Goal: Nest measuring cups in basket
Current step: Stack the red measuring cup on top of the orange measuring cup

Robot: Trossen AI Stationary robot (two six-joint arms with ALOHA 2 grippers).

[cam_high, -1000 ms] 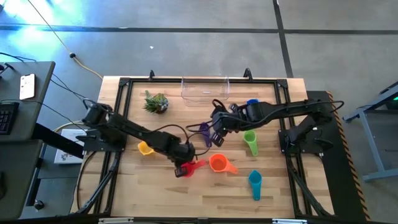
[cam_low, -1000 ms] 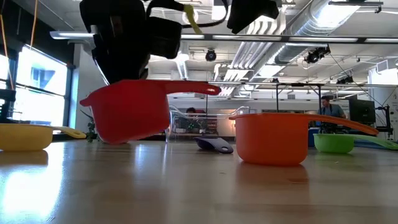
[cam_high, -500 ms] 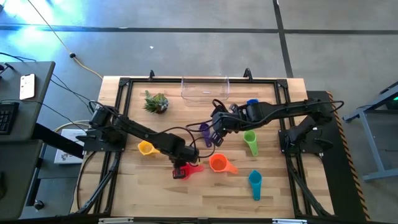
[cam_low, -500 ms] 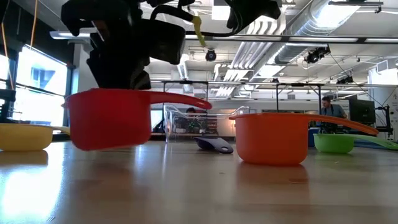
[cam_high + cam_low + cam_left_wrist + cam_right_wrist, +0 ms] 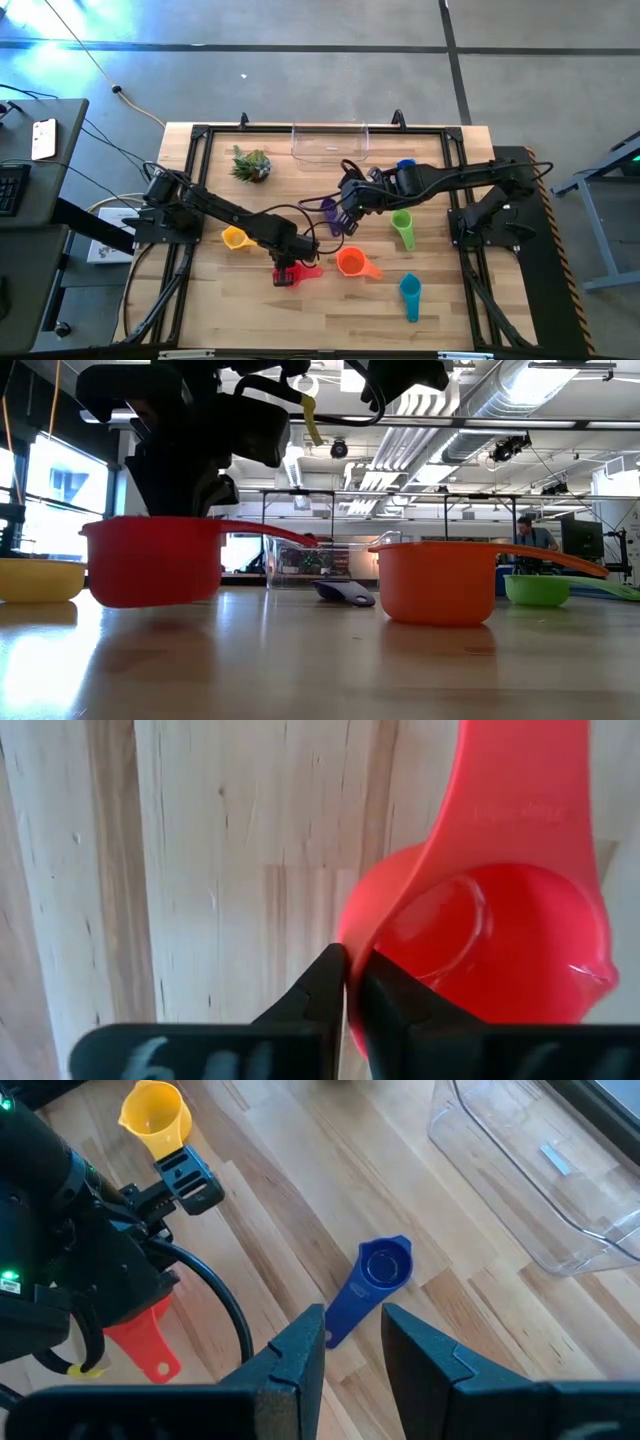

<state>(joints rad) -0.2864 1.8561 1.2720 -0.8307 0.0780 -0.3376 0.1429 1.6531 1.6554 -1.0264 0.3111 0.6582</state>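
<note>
My left gripper (image 5: 287, 270) is shut on the red cup (image 5: 302, 270), near the middle of the table and just left of the orange cup (image 5: 350, 262). In the low view the red cup (image 5: 155, 560) stands level with its base at the table top. My right gripper (image 5: 345, 222) hovers open above the purple cup (image 5: 329, 211), which lies flat on the table (image 5: 375, 1275). The yellow (image 5: 233, 238), green (image 5: 402, 226) and teal (image 5: 411, 292) cups rest on the wood. A blue cup (image 5: 405, 164) shows behind the right arm. The clear basket (image 5: 330, 142) stands at the far edge. My left gripper pinches the red cup's wall at its rim (image 5: 350, 935), on the side away from the handle (image 5: 525, 810), one finger inside the bowl and one outside. The fingers come from above, pointing down. The cup sits upright and level, its base on or just above the table.
A small green plant (image 5: 251, 163) stands near the far-left corner. The orange cup (image 5: 435, 580) is close beside the red one. Cables of my left arm (image 5: 215, 1295) lie between the two grippers. Bare wood lies along the near edge (image 5: 300, 320).
My left gripper has moved down and a little to the left, still shut on the red cup. The cup, which hung tilted and lifted clear, has come level and down to the table top.
</note>
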